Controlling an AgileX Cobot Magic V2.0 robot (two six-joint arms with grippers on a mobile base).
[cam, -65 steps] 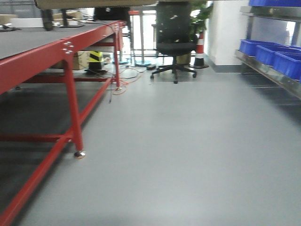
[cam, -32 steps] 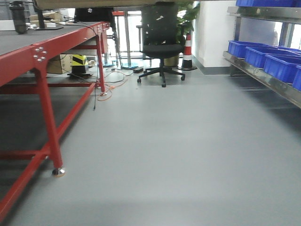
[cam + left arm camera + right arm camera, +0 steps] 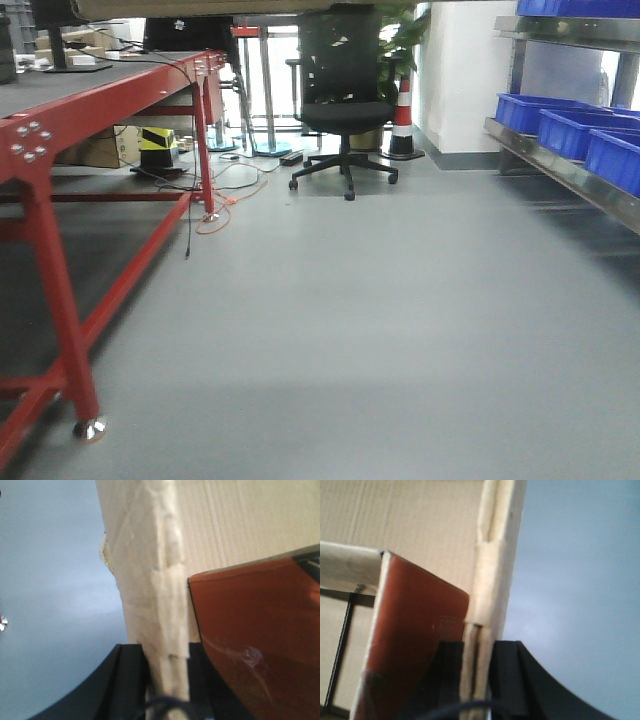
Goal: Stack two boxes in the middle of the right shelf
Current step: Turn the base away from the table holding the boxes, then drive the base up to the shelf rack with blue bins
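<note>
I hold a brown cardboard box (image 3: 150, 555) between both arms. My left gripper (image 3: 167, 652) is shut on its left wall edge, black fingers on either side of the cardboard. My right gripper (image 3: 477, 647) is shut on the taped right wall edge of the box (image 3: 420, 525). A glossy red-brown surface (image 3: 250, 640) shows inside the box. In the front view only the box's underside (image 3: 200, 8) shows, along the top edge. The steel shelf (image 3: 560, 165) runs along the right side and holds blue bins (image 3: 575, 125).
A red-framed work table (image 3: 100, 100) lines the left side, its near leg foot (image 3: 88, 428) low in view. Ahead stand a black office chair (image 3: 345, 110), a striped cone (image 3: 403, 115) and loose cables (image 3: 225, 200) on the grey floor.
The base has rolled forward down the aisle: the red table's leg has slid left and lower in the front view. The box strip stays at the top edge.
</note>
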